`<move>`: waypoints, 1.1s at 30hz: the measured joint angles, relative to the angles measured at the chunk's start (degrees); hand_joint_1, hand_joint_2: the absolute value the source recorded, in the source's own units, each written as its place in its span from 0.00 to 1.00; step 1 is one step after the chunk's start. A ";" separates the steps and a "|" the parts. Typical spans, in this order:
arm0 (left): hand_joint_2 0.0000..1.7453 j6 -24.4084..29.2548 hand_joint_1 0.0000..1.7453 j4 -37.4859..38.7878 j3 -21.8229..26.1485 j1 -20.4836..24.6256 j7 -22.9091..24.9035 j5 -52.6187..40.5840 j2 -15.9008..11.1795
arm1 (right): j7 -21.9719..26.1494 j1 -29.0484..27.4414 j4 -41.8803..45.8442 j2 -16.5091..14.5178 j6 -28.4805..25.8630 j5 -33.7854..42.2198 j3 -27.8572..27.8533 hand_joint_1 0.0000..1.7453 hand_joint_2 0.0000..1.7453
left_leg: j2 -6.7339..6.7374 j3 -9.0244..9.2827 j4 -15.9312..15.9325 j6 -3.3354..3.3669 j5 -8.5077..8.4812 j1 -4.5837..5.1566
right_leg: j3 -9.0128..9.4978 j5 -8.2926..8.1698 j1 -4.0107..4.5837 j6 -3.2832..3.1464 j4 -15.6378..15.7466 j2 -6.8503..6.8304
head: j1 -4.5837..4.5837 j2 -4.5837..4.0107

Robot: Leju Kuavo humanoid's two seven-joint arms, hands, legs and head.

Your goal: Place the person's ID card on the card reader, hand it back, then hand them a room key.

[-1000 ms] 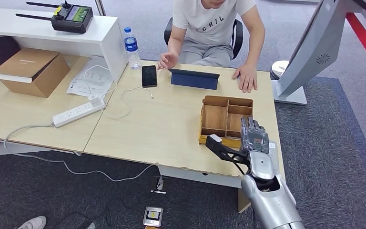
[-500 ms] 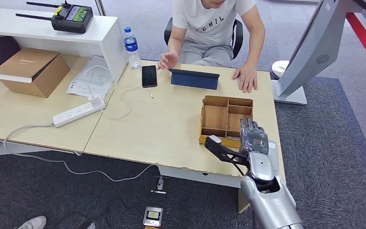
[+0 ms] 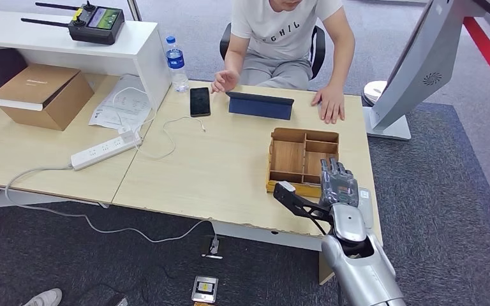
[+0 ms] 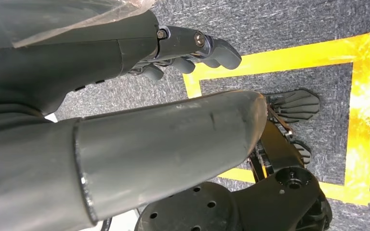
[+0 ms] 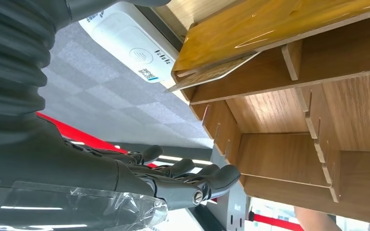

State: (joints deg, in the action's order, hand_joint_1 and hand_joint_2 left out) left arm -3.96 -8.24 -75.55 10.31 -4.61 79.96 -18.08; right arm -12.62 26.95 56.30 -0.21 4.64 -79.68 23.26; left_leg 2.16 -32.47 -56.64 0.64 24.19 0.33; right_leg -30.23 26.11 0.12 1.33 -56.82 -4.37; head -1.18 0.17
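Now the right hand point(image 3: 339, 185) hovers over the wooden tray's point(image 3: 288, 157) near edge, fingers apart, holding nothing. Just beside it lies the white card reader point(image 5: 130, 50). Left hand point(image 4: 192, 50) hangs empty, fingers loosely curled, above the floor.

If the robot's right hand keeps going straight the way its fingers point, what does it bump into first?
Probably the wooden organizer tray: the right hand hovers at its near edge, fingers pointing across it. Its height above the tray is unclear.

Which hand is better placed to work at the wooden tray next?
Right. The right hand hovers at the wooden tray's near edge, fingers apart, holding nothing; the left hand hangs over the floor.
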 joint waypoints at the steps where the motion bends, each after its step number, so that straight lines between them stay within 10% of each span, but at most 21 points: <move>1: 0.00 0.00 0.00 0.00 -0.03 0.01 0.00 -0.03 0.00 | -0.01 0.00 -0.03 -0.03 -0.01 0.01 0.01 0.00 1.00 | 0.00 0.00 0.00 0.00 0.00 0.00 | 0.00 0.00 0.00 0.00 0.00 0.00 | 0.00 0.00; 33: 0.00 -0.26 0.00 0.02 -0.99 0.10 -0.43 -0.28 0.00 | -0.70 -0.25 -0.46 -0.31 -0.11 0.66 0.13 0.00 1.00 | 0.00 0.00 0.00 0.00 0.00 0.00 | 0.00 0.00 0.00 0.00 0.00 0.00 | 0.00 0.00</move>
State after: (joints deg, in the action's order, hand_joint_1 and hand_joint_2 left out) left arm -4.22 -8.22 -76.54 10.41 -5.04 79.68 -18.08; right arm -13.32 26.70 55.83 -0.52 4.53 -79.02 23.38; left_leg 2.16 -32.47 -56.64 0.64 24.19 0.33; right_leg -30.23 26.11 0.12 1.33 -56.82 -4.37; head -1.18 0.17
